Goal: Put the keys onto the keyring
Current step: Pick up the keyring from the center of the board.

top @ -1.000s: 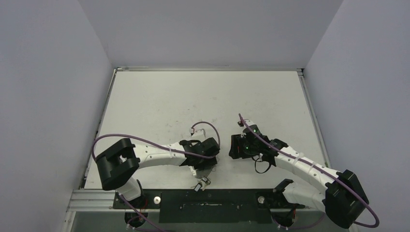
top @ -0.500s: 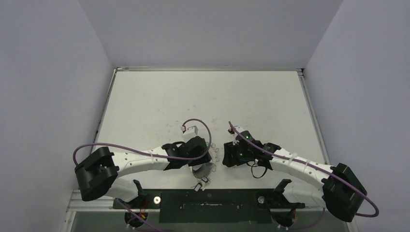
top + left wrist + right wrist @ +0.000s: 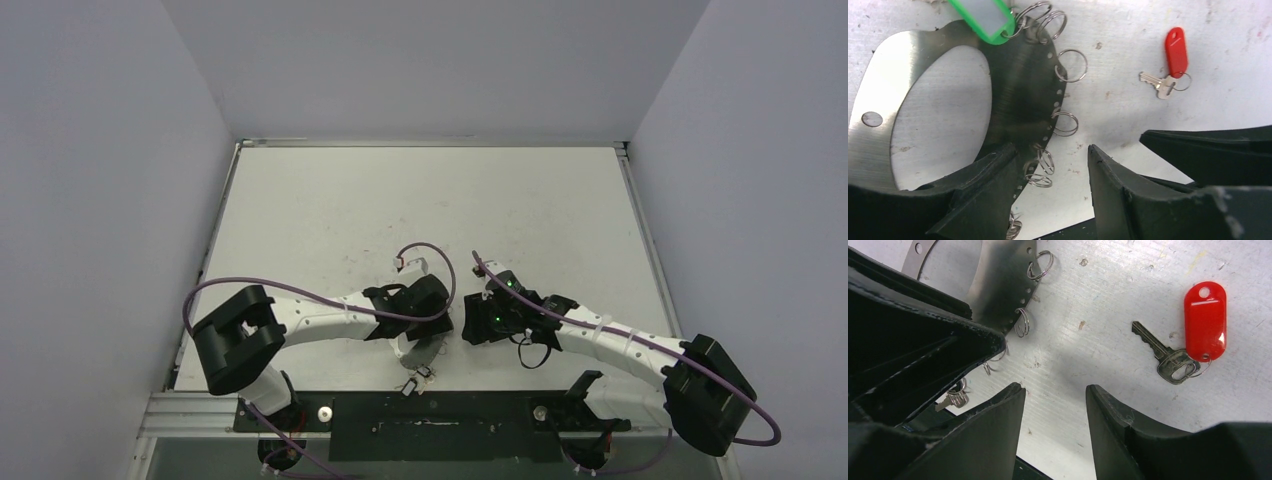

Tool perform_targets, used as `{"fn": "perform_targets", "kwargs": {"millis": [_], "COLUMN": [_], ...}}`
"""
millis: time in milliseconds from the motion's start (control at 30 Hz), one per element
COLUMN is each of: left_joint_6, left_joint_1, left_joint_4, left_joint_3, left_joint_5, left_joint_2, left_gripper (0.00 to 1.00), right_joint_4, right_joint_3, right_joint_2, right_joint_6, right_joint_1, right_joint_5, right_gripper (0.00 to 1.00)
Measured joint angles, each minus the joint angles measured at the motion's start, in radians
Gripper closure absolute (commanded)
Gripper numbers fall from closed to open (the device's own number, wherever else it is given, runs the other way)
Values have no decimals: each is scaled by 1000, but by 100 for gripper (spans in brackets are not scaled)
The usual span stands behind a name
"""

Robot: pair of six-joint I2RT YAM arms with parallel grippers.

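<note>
My left claw (image 3: 1050, 157) is spread wide and holds nothing. One finger (image 3: 983, 195) lies over the rim of the keyring (image 3: 1023, 85), and the other (image 3: 1118, 195) is over bare worktop (image 3: 1128, 30) just outside it. I cannot tell whether the first finger touches the metal.

The keyring lies flat on the worktop. It is a grey metal plate with a large oval opening, and its outer edge is drilled with small holes that carry split rings (image 3: 1070, 65). The green tag (image 3: 983, 17) hangs from one of those rings at the far end of the rim; only part of it shows at the edge of my left wrist view.

My right claw (image 3: 1055, 390) is also spread and empty, over bare worktop. The red key (image 3: 1163, 354) lies flat ahead of it and off to one side, outside the gap between the fingers. Its blade points toward the keyring, and its red tag (image 3: 1204, 320) is joined to the key's head by a small ring. The red key is apart from the keyring, on none of its rings.

From above, my two claws are close together near the middle of the worktop's near edge, the left one over the keyring.
</note>
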Motion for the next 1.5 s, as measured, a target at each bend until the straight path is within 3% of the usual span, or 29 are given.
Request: {"fn": "perform_targets", "kwargs": {"millis": [567,967,1233,1500], "left_joint_6": [-72,-67,89,387], "left_joint_1": [-8,-27,-26,-18], "left_joint_4": [-69,-118,-166,-223], "left_joint_3": [42,91,95,88], "left_joint_5": [53,28,4,0], "left_joint_2": [76,117,83,-90], "left_gripper": [67,100,100,100], "right_joint_4": [0,-3,6,167], "right_joint_3": [0,0,0,-30], "right_joint_2": [-1,-13,-89,-294], "right_joint_6": [0,-1,-19,-134], "right_joint_1": [0,0,0,-4], "right_joint_5": [7,15,-6,-113], "right_gripper": [52,51,44,40]}}
